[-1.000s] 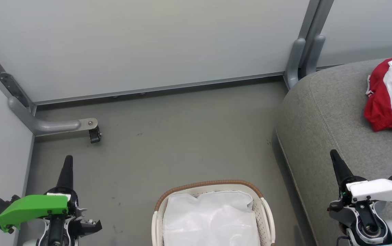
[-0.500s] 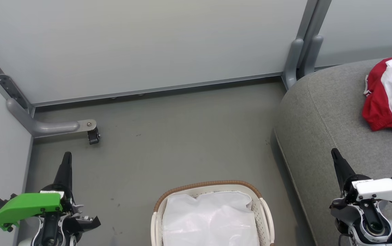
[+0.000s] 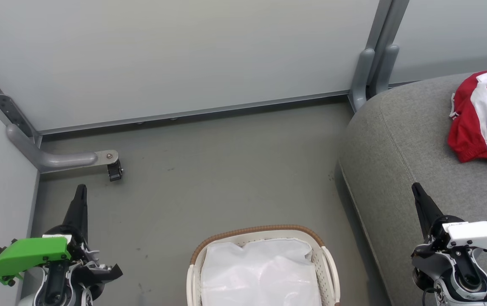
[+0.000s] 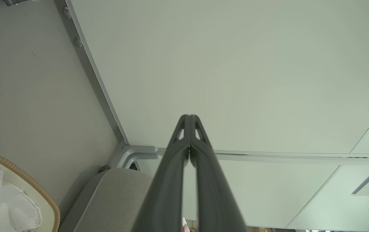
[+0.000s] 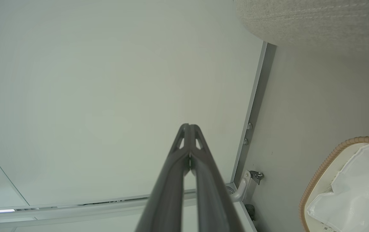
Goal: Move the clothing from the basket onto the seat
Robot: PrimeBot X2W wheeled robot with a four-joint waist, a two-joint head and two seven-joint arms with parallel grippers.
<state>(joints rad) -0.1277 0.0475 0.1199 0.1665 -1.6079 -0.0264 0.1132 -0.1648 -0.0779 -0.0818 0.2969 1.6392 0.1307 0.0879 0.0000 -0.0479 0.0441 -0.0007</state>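
Left end effector (image 3: 81, 190), right end effector (image 3: 416, 188) closed (empty).

Basket (image 3: 260, 228) on floor (image 3: 226, 170), left of seat (image 3: 396, 170). Liner (image 3: 260, 272) in basket. Clothing (image 3: 468, 136) on seat, far right. Wall (image 3: 184, 55) behind floor.

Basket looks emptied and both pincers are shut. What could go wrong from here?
The red-and-white clothing on the large grey fabric seat runs off the head view's right side, so both pieces can't be confirmed. The oval white plastic basket holds a white liner cloth; another grab might pull it out.
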